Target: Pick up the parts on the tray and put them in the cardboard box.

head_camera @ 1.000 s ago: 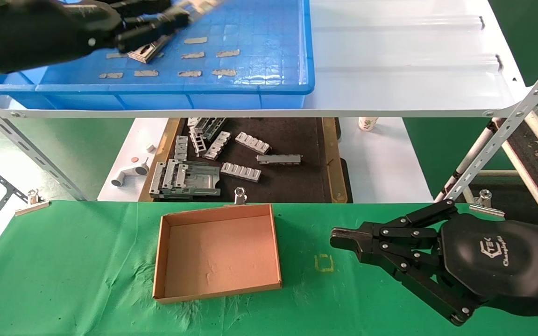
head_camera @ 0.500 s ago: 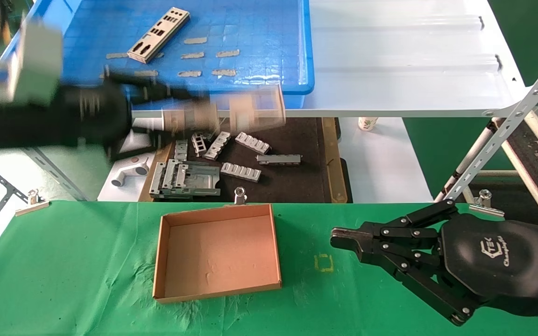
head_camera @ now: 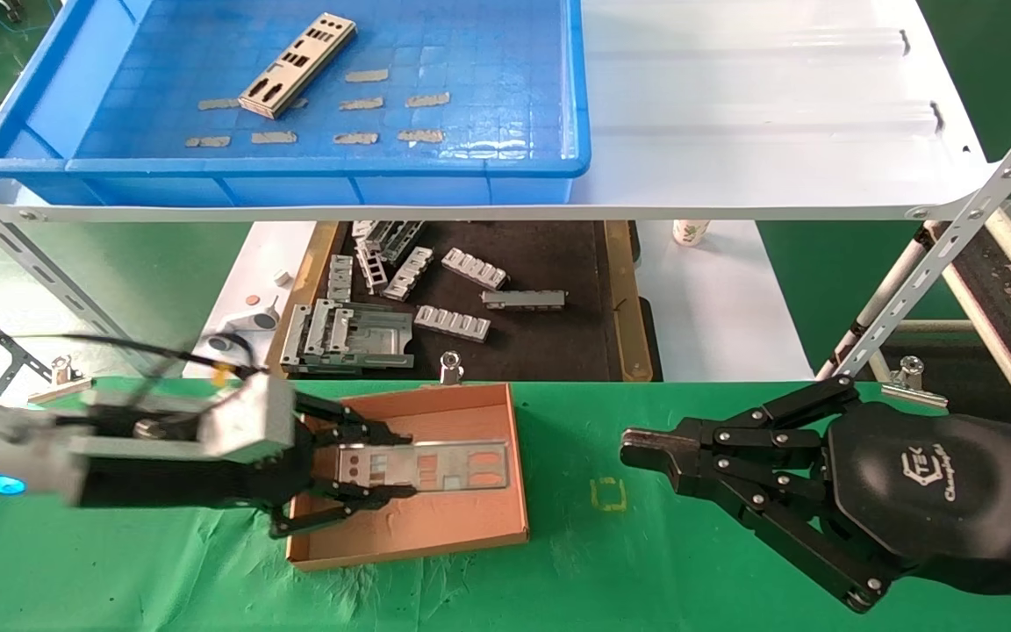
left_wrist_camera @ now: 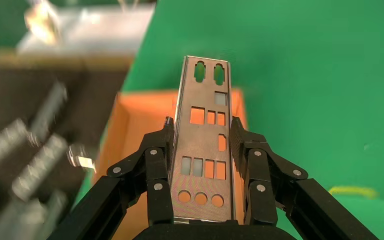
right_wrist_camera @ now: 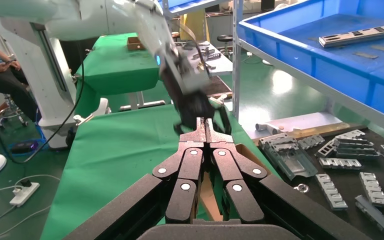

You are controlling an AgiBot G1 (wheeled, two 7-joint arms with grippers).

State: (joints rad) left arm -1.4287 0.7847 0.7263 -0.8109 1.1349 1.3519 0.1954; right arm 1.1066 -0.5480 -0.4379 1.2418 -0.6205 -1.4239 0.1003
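Note:
My left gripper [head_camera: 383, 465] is shut on a silvery punched metal plate [head_camera: 435, 463] and holds it level above the rim of the brown cardboard box [head_camera: 505, 412] on the green cloth. In the left wrist view the plate [left_wrist_camera: 202, 150] sits between the two black fingers [left_wrist_camera: 157, 155] and reaches out over the box [left_wrist_camera: 145, 110]. A second plate [head_camera: 297, 64] lies in the blue tray [head_camera: 470, 180] on the white shelf at the back left. My right gripper [head_camera: 633, 446] is shut and empty, parked on the cloth to the right of the box.
Several beige tape scraps [head_camera: 356, 104] lie on the tray floor. Below the shelf a black-floored wooden-edged tray [head_camera: 558, 338] holds grey ribbed brackets [head_camera: 453, 322]. Slanted metal shelf struts [head_camera: 953, 237] stand at the right and left. A yellow square mark [head_camera: 608, 494] is on the cloth.
My left gripper has carried one plate from the blue tray down and forward to just above the cardboard box. The right arm has not moved.

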